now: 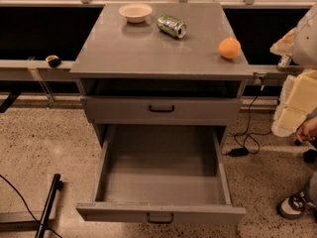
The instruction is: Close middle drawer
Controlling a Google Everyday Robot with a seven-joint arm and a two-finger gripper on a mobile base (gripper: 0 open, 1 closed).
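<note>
The middle drawer (pixel 161 182) is pulled far out toward the camera. Its long grey tray is empty. Its low front panel (pixel 159 214) sits at the bottom of the view, with a small black centre handle (pixel 160 217). Above it, the taller-fronted grey drawer (pixel 161 110) with the same black handle stands slightly out, with a dark gap over it. The third drawer is hidden beneath the open one. My gripper is in view at the right edge.
On the cabinet top (pixel 148 53) are a pale bowl (pixel 135 12), a green can on its side (pixel 172 26) and an orange (pixel 230 48). A person's hand (pixel 307 130) and shoe (pixel 293 205) are at the right, beside bulky white and yellow shapes (pixel 297 98). A cable (pixel 242 148) lies on the floor.
</note>
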